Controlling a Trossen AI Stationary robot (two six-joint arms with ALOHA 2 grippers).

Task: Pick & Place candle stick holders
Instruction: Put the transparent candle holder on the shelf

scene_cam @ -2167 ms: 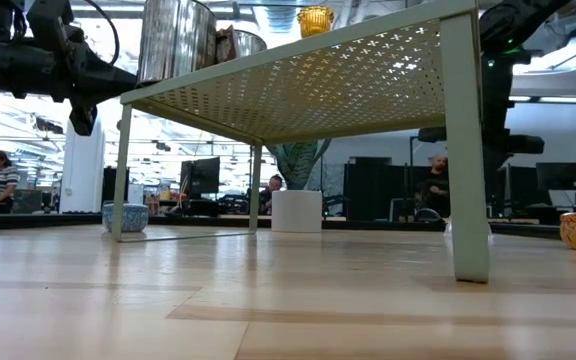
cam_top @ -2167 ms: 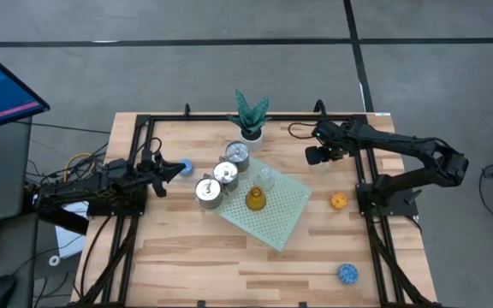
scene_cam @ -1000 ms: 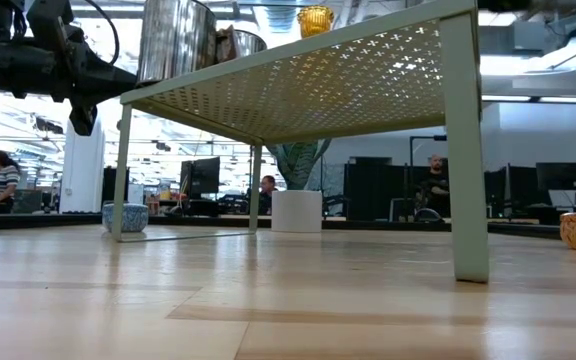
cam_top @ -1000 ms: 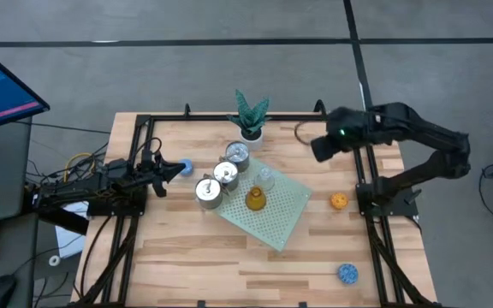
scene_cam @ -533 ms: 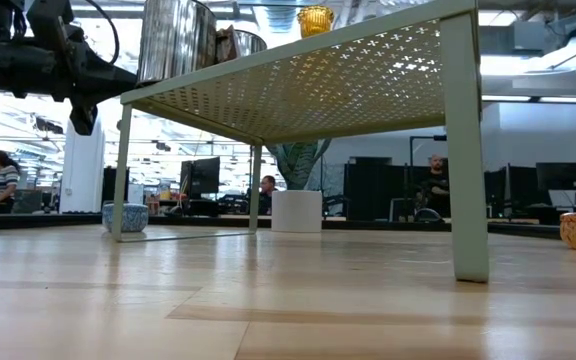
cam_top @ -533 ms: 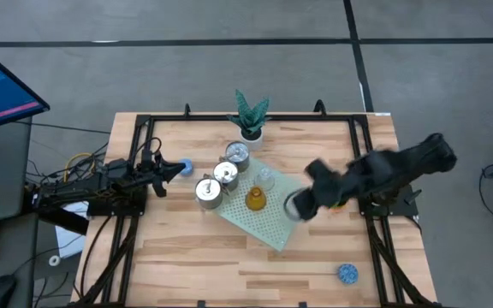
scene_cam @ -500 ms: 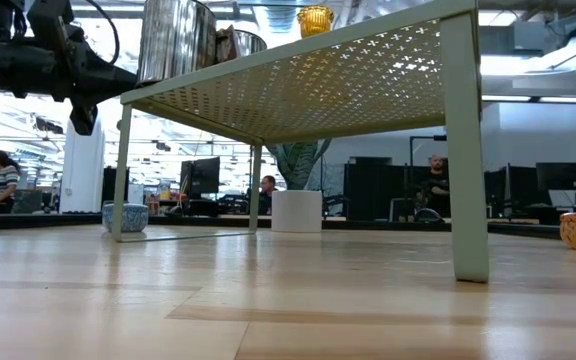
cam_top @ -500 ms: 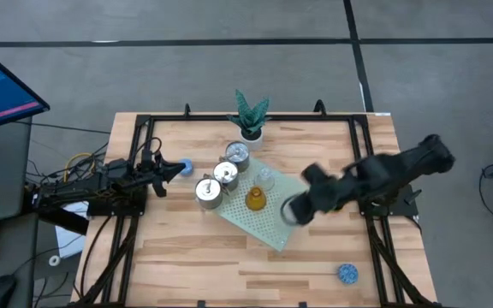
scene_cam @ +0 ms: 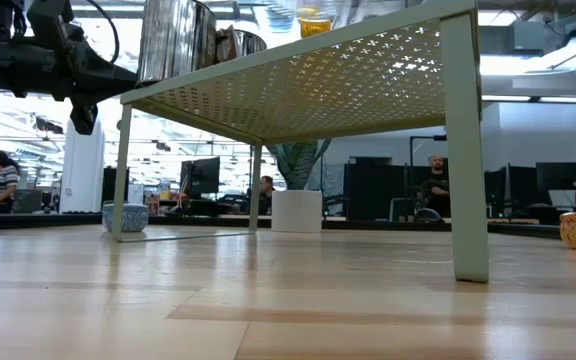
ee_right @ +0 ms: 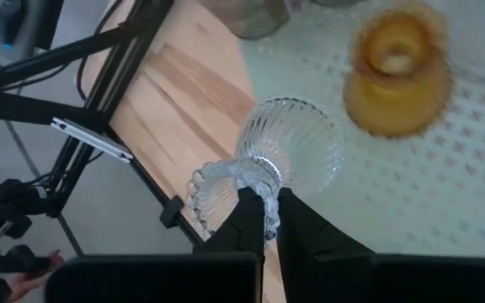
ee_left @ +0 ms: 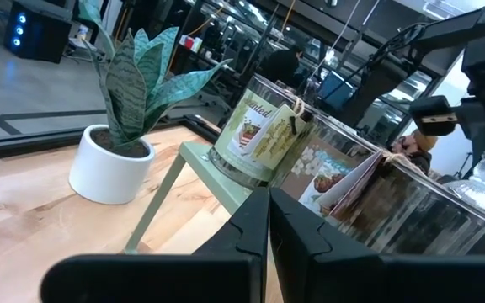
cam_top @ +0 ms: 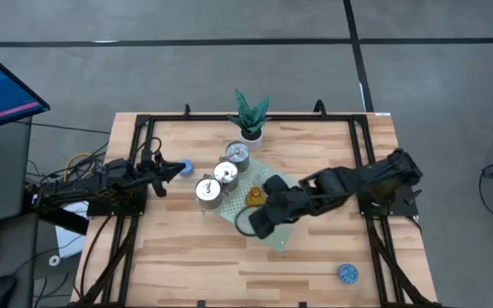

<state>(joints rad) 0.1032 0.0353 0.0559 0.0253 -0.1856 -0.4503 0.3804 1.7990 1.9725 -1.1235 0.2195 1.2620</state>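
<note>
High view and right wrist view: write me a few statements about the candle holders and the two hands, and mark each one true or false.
1. The right hand is shut on a clear glass holder. True.
2. The right hand hovers over the bare wood at the table's right edge. False: it hangs over the pale green mat, near the amber glass holder.
3. The left hand is open around a silver holder. False: it is shut and holds nothing, beside a blue holder at the table's left.
4. The orange holder stands on the mat. False: no orange holder shows on it; the right arm hides part of the mat.
5. Another blue holder sits near the table's front right corner. True.
</note>
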